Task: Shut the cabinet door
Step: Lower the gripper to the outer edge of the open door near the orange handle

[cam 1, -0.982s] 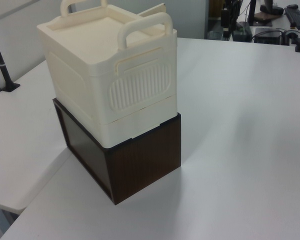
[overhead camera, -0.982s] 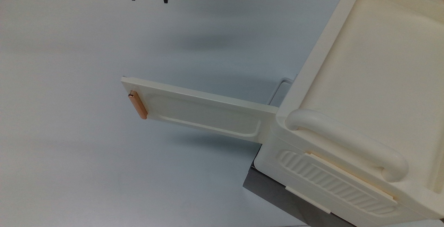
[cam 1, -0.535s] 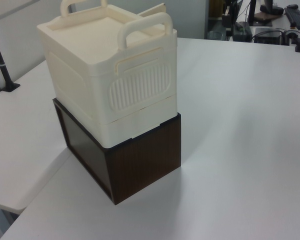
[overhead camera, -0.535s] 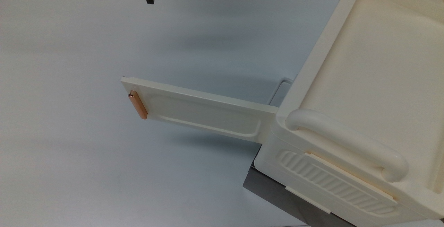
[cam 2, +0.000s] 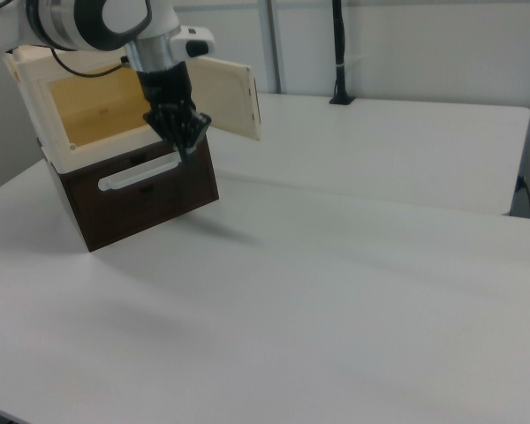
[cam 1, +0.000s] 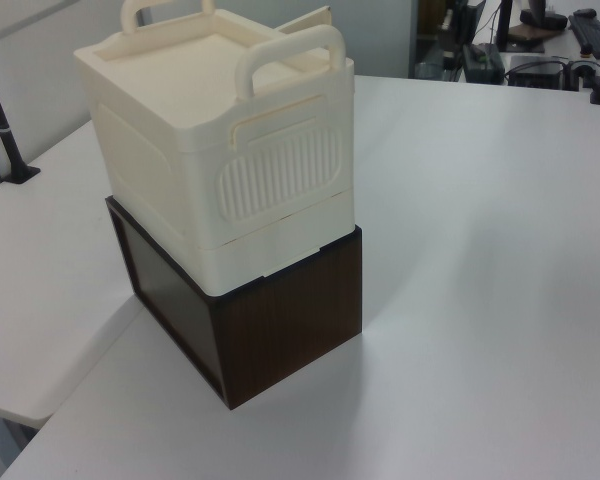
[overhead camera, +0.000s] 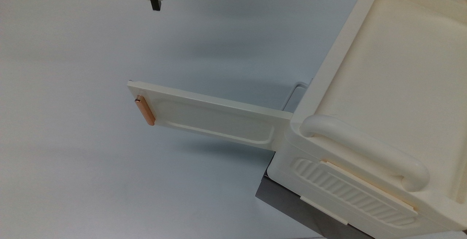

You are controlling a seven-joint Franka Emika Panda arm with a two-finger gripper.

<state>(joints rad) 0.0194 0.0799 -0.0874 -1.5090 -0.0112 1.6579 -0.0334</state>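
The cabinet door stands swung wide open from the cream cabinet, its copper-orange handle at the free end. In the top view, my gripper hangs well clear of the door near the top edge, on the side away from the handle face, fingers pressed together and empty. In the right view, the gripper points down in front of the cabinet's open yellowish inside, just left of the open door. In the left view, the door's edge pokes out behind the cabinet.
The cabinet rests on a dark brown box with a white drawer handle. Rounded grab handles top the cabinet. The white table spreads wide around it. A black pole stands at the far edge in the right view.
The fingers were apart a second ago and are now closed together. The gripper has since moved slightly down the top view, toward the door. The door has not moved.
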